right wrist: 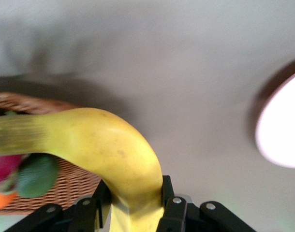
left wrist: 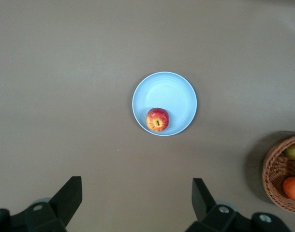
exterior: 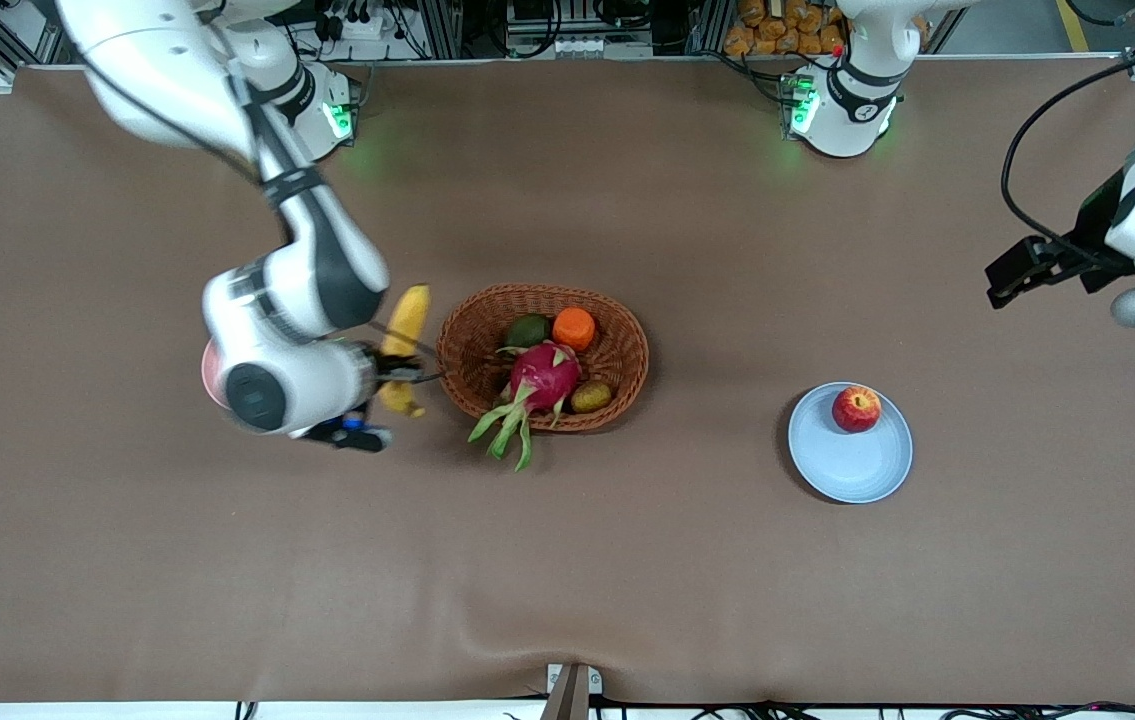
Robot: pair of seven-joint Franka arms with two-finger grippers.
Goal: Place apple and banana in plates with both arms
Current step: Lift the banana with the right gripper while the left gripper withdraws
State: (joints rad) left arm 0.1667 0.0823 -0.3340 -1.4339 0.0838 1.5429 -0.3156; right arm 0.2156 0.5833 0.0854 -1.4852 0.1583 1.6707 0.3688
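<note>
My right gripper [exterior: 395, 372] is shut on the yellow banana [exterior: 404, 335], holding it in the air beside the basket; the banana also shows in the right wrist view [right wrist: 109, 154]. The pale pink plate [exterior: 210, 368] is mostly hidden under the right arm; its edge also shows in the right wrist view [right wrist: 283, 130]. The red apple [exterior: 856, 408] lies on the light blue plate [exterior: 852, 465], toward the left arm's end of the table; both also show in the left wrist view, apple [left wrist: 157, 119] and plate [left wrist: 167, 92]. My left gripper [left wrist: 137, 193] is open and empty, high above the table near its end.
A brown woven basket [exterior: 617, 330] in the middle of the table holds a magenta dragon fruit [exterior: 543, 378], an orange [exterior: 574, 327], a green fruit [exterior: 528, 331] and a small brownish fruit [exterior: 590, 397]. The basket's rim also shows in the left wrist view [left wrist: 271, 169].
</note>
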